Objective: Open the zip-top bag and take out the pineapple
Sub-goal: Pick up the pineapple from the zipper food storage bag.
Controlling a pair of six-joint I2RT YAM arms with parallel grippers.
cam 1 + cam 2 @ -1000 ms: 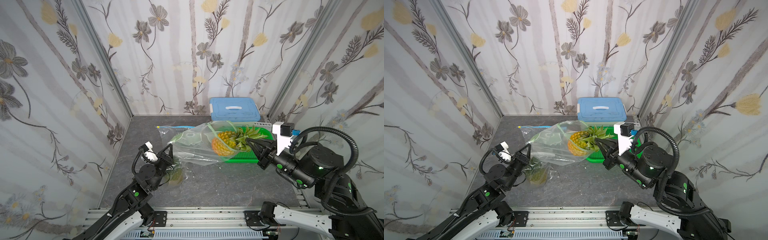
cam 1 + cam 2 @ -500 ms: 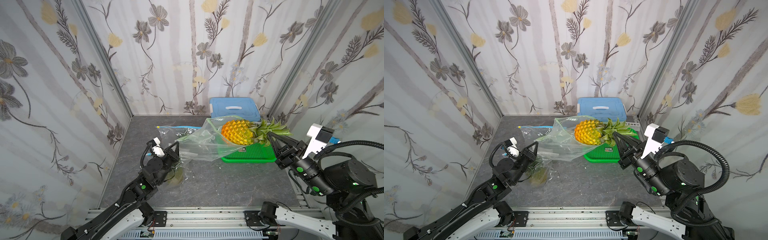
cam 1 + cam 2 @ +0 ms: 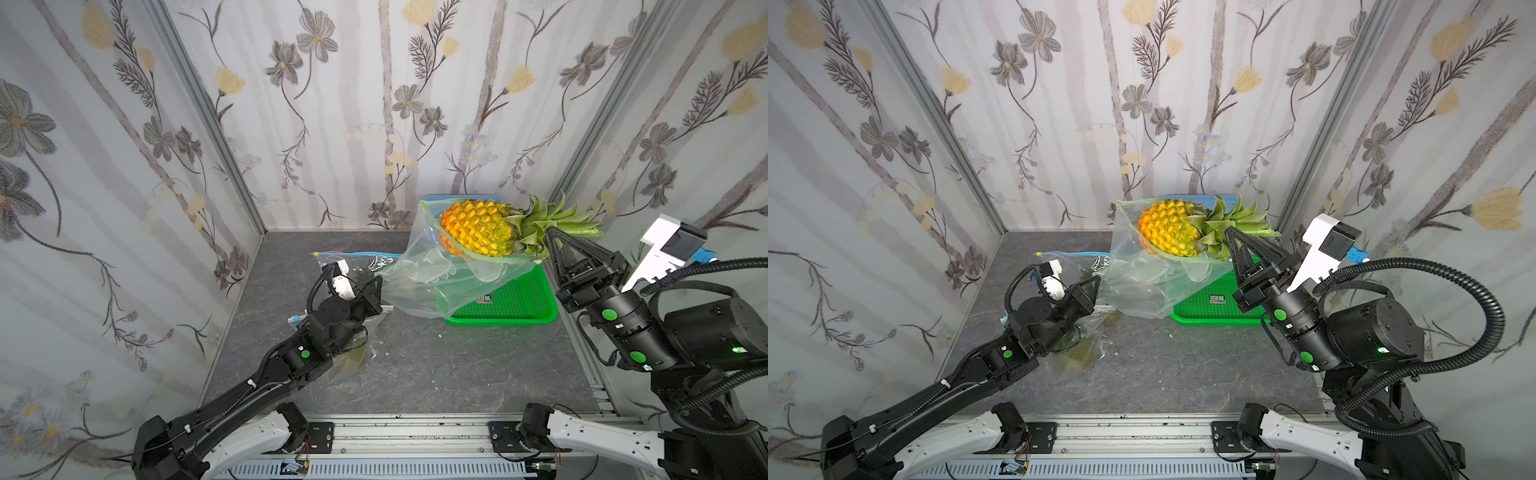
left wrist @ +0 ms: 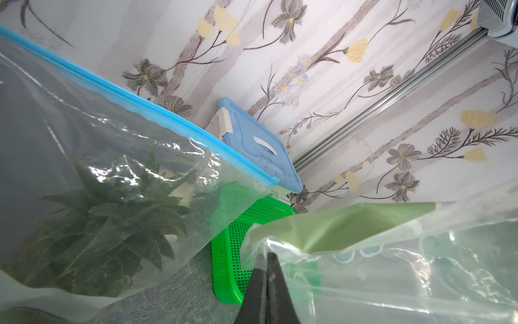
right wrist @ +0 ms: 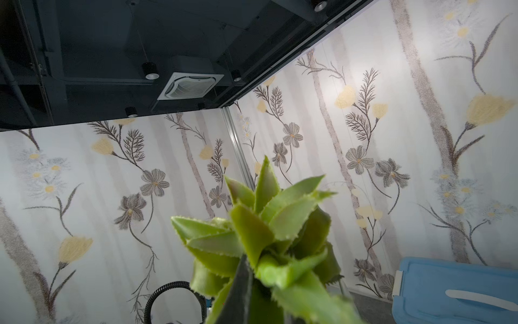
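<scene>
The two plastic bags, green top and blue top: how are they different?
The green-top bag hangs in the air, pinched by the left gripper; the blue-top bag lies on the table. The green-top bag's mouth gapes and its pineapple is nearly out; the blue-top bag has a leafy crown wholly inside. Both are clear plastic.

The foreground is pretty much hogged by the pineapple (image 5: 269, 232) and its spiky green crown, pinched by the dark right gripper (image 5: 246, 276). A blue lidded box (image 5: 454, 294) is parked by the flowery wall (image 5: 84, 196), with a ceiling vent (image 5: 190, 85) seen overhead.
</scene>
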